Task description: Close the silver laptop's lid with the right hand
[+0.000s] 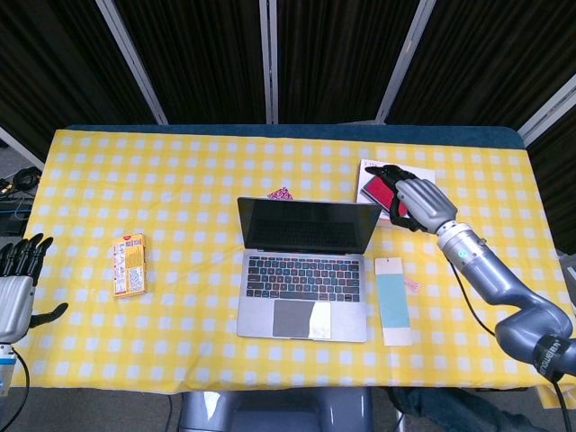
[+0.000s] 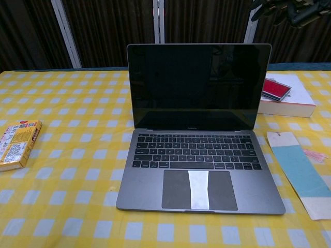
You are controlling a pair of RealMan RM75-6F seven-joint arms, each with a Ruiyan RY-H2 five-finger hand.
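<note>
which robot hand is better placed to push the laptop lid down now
The right robot hand. It hangs above the white box, just right of the raised lid. The left robot hand sits at the table's far left edge, beyond the yellow pack.

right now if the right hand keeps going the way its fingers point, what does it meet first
That is unclear: the right hand, above the white box, points left, and it may pass the laptop lid without meeting it.
</note>
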